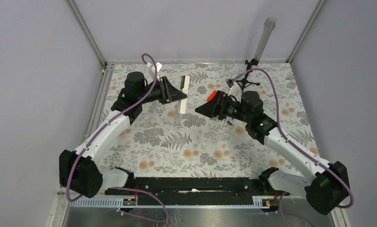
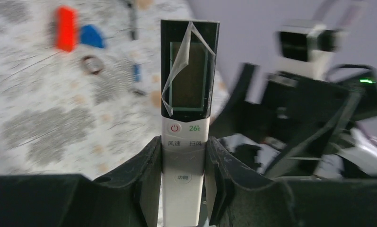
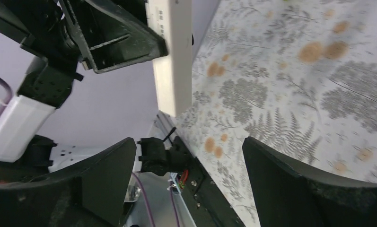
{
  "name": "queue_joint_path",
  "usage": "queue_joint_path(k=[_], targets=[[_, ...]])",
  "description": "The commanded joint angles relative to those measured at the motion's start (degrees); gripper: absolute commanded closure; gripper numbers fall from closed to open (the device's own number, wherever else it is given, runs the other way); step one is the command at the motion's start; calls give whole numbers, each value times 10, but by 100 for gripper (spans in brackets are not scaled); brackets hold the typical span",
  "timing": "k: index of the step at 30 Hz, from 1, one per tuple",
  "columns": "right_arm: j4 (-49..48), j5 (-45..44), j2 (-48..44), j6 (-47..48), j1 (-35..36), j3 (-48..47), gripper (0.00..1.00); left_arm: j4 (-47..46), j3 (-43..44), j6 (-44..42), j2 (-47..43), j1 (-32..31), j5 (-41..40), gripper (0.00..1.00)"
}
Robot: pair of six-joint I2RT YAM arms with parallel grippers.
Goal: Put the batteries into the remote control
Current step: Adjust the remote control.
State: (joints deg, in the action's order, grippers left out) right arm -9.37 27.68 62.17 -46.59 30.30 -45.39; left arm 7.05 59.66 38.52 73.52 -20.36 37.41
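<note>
Left gripper clamps the remote control, right gripper wide and empty, so best roll its back upward, steadily

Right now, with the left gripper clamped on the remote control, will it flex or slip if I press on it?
Probably stiff: the remote control looks a straight, hard plastic bar. It may pivot or slide in the left gripper, since smooth casing sticks out well past the grip. The screen film is peeling, likely loose; avoid pressing there.
</note>
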Motion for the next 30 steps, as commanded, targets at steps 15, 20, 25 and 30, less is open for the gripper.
queue_joint_path(k=[15,20,25,30], targets=[[-284,18,97,-75,94,-91,18,-357,15,315,-49,-9,147,100],[-311,31,111,-87,93,-101,42,-366,15,318,-49,-9,139,100],[-343,47,119,-103,94,-106,60,-364,12,315,-49,-9,128,96],[-324,45,115,-100,93,-103,85,-336,21,288,-49,-9,127,73]])
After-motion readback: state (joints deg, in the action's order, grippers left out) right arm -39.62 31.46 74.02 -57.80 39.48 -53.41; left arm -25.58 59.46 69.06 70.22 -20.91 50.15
